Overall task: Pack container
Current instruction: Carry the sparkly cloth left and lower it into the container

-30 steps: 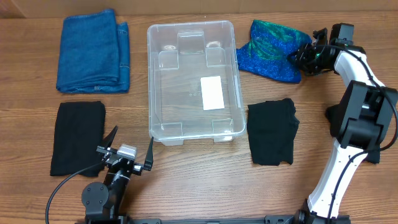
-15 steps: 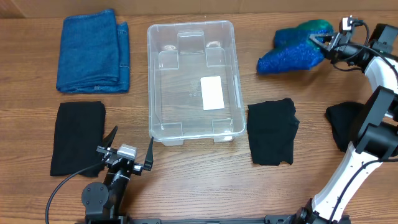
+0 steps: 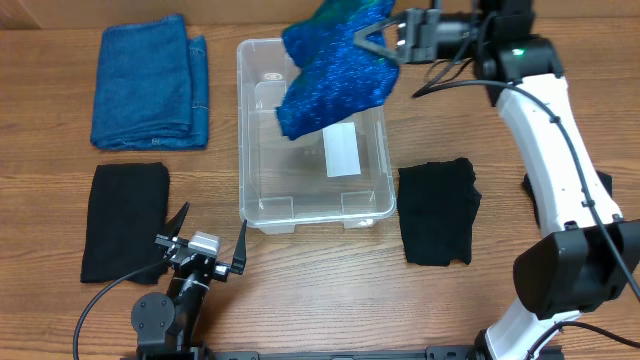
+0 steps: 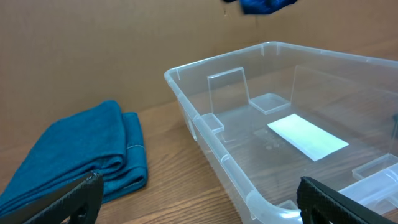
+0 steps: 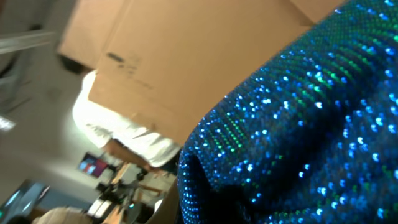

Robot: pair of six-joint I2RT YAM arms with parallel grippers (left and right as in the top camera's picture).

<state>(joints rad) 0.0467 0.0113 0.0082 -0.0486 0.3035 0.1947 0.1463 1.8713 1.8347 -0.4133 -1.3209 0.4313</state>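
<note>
The container (image 3: 262, 192), a clear plastic bin with a white label (image 3: 341, 150) on its base, stands mid-table. A blue-green sequined cloth (image 3: 333, 70) hangs over the bin's far half, above the floor, with my right gripper (image 3: 386, 44) shut on its upper right edge. In the right wrist view the sequined cloth (image 5: 298, 137) covers the right part of the frame and hides the fingers. My left gripper (image 3: 207, 241) is open at the table's front, just before the bin's near left corner. The left wrist view shows the container (image 4: 205, 121), its label (image 4: 308, 138) and my left gripper (image 4: 199, 190) with nothing between its fingers.
A folded blue towel (image 3: 150, 82) lies at the back left, seen also in the left wrist view as the blue towel (image 4: 81, 155). A black cloth (image 3: 125, 220) lies front left, and another black cloth (image 3: 437, 212) to the right of the bin. My right arm (image 3: 545, 130) spans the right side.
My right gripper shut on the sequined cloth at the back right, lifted it and carried it left to above the container. The left arm has not moved.
</note>
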